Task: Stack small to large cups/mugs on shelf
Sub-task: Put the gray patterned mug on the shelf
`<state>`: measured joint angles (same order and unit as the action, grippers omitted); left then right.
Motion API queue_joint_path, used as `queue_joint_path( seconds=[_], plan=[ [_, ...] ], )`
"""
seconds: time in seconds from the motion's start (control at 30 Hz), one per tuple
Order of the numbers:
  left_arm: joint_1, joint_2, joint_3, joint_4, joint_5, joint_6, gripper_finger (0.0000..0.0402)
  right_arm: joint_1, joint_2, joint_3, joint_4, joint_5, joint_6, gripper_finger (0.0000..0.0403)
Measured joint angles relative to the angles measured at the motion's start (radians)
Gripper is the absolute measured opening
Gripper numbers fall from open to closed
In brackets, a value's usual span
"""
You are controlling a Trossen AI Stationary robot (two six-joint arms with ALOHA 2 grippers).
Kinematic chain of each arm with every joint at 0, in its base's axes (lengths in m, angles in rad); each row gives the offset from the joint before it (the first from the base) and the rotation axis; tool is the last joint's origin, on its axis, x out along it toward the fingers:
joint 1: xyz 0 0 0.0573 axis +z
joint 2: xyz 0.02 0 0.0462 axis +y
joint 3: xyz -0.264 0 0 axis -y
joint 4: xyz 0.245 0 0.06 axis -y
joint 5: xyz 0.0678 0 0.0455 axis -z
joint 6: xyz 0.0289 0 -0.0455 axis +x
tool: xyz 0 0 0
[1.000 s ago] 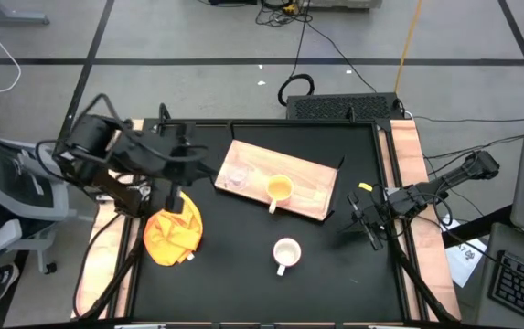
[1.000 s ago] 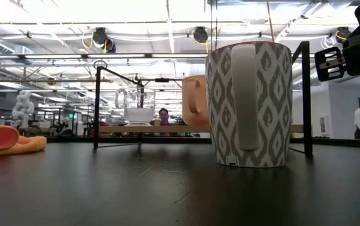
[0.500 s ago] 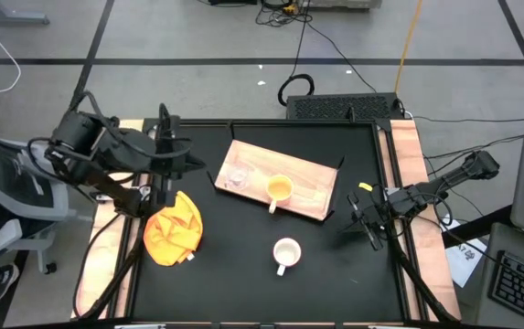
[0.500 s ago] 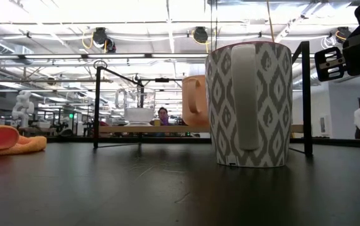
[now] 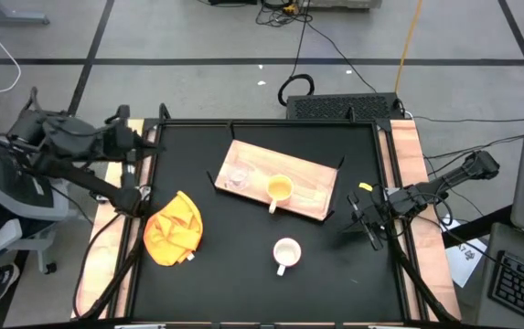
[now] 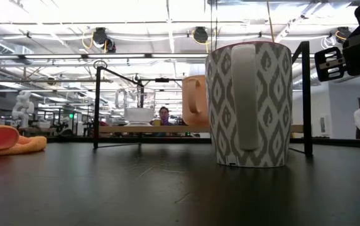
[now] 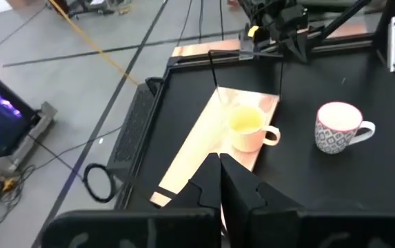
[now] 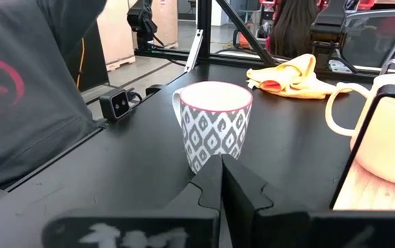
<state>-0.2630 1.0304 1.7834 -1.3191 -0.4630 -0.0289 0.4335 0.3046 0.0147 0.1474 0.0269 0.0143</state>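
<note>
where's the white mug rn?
In the high view the white mug stands on the black tabletop, off the shelf, nearer the front edge than the yellow-orange mug and right of the orange cloth.

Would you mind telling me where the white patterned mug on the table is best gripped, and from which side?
Grip the white mug by its rim, coming straight down from above. It stands upright and open-topped on the black table, apart from the wooden board and the cloth, so one finger probably fits inside the wall opposite the handle. The right gripper is nearer.
</note>
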Motion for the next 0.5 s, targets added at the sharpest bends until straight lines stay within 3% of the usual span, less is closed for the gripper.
queue_joint_path(
  seconds=[0.13,0.37,0.5],
  plan=[
    [0.0,-0.127,-0.187,0.114,0.04,0.025,0.0,0.0,0.0,0.0,0.012,0.0,0.0,0.0],
    [0.0,-0.297,-0.461,0.437,0.325,0.155,0.0,0.0,0.0,0.0,0.013,0.0,0.0,0.0],
    [0.0,-0.35,-0.596,0.654,0.42,0.19,0.0,0.0,0.0,0.0,0.013,0.0,0.0,0.0]
  ],
)
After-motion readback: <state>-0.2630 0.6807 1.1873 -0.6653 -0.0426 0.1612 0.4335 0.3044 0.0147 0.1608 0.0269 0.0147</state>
